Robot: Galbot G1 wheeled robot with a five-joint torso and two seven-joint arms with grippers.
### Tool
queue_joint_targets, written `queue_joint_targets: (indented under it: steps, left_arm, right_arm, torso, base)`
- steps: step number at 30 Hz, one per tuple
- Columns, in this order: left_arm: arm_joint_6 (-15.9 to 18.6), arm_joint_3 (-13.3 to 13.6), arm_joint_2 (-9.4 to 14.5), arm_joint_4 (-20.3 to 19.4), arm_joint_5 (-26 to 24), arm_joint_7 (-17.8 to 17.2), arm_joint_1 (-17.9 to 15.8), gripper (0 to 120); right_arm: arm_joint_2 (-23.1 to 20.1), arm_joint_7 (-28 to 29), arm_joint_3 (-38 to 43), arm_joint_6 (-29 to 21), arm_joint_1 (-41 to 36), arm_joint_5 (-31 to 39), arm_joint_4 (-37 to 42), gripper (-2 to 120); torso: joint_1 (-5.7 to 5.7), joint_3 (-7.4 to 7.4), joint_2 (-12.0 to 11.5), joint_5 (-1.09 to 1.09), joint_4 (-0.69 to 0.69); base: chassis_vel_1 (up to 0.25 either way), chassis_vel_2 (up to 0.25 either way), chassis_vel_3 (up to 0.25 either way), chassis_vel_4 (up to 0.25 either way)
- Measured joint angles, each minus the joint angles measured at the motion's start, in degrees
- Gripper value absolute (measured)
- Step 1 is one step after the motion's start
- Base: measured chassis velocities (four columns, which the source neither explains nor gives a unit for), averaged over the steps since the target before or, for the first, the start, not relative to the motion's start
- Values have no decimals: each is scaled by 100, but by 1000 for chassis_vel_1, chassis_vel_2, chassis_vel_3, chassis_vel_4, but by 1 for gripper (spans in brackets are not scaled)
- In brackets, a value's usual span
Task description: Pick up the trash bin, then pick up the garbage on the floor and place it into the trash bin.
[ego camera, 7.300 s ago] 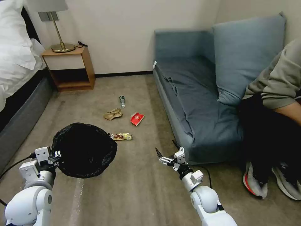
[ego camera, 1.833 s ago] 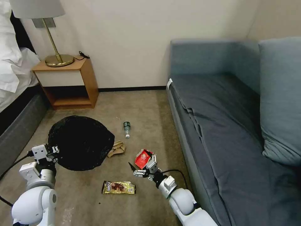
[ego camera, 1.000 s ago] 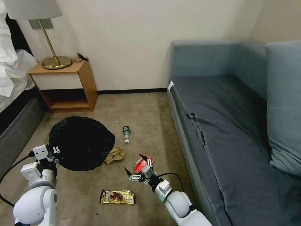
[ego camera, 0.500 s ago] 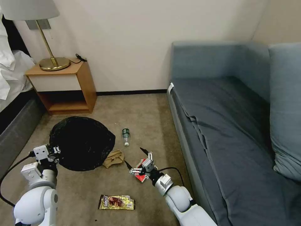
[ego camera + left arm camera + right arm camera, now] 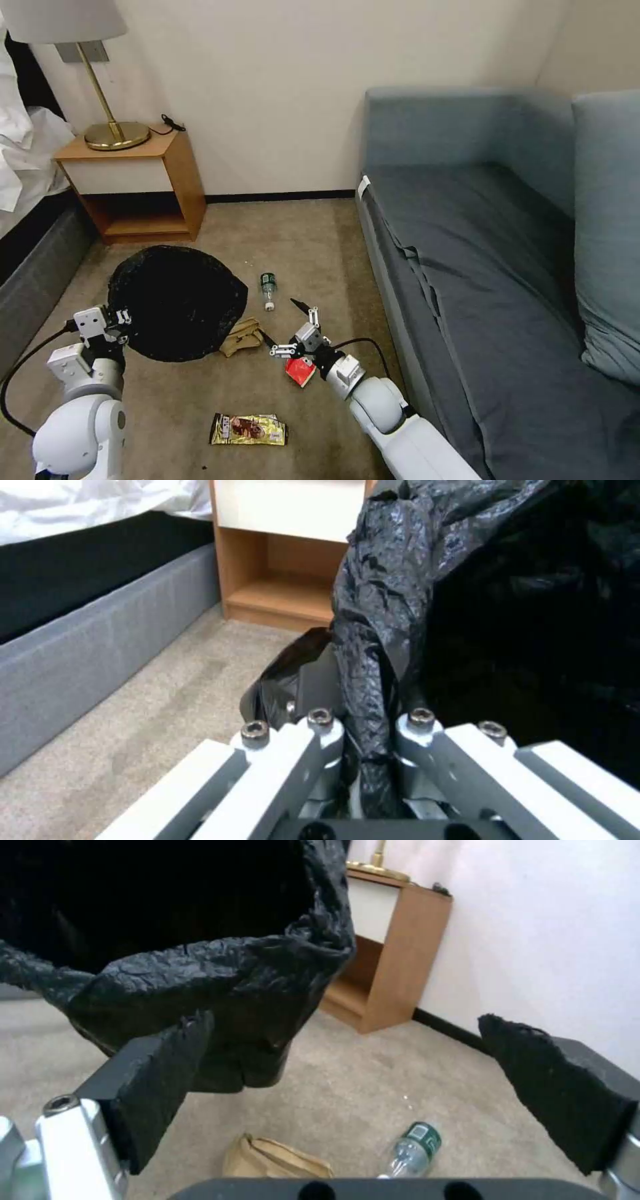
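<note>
My left claw (image 5: 120, 319) pinches the trash bin (image 5: 177, 301) by its bag rim, so it hangs ready. My right claw (image 5: 283, 327) is wide open and empty — beside the bin, well above the paper bag (image 5: 241, 337) and red packet (image 5: 300, 371).

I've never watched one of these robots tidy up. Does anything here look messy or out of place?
Yes: litter lies on the carpet: a gold-brown snack wrapper, a red-and-white packet, a crumpled tan paper bag and a small clear bottle on its side. The black-lined trash bin hangs from the left gripper.
</note>
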Motion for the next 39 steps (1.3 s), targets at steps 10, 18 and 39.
queue_joint_targets:
  steps: [10, 18, 39]
  left_arm:
    - [2, -34, -112, 10, 99, 0, 5, 4]
    - [-2, -45, -275, -160, 241, 51, 41, 4]
    - [-251, -54, -727, -651, 726, 55, 292, 4]
  right_arm:
    - [-425, -47, -591, -236, 709, 110, -143, 100]
    - [-869, -278, -1403, -581, 1597, 84, -534, 100]
    - [-633, -2453, -3114, -1729, 2653, 524, -1286, 100]
  torso:
    - [0, 0, 0, -1, 0]
    - [0, 0, 0, 0, -1]
    - [0, 0, 0, -1, 2]
  base:
    - [0, 0, 0, 0]
    - [0, 0, 0, 0]
    - [0, 0, 0, 0]
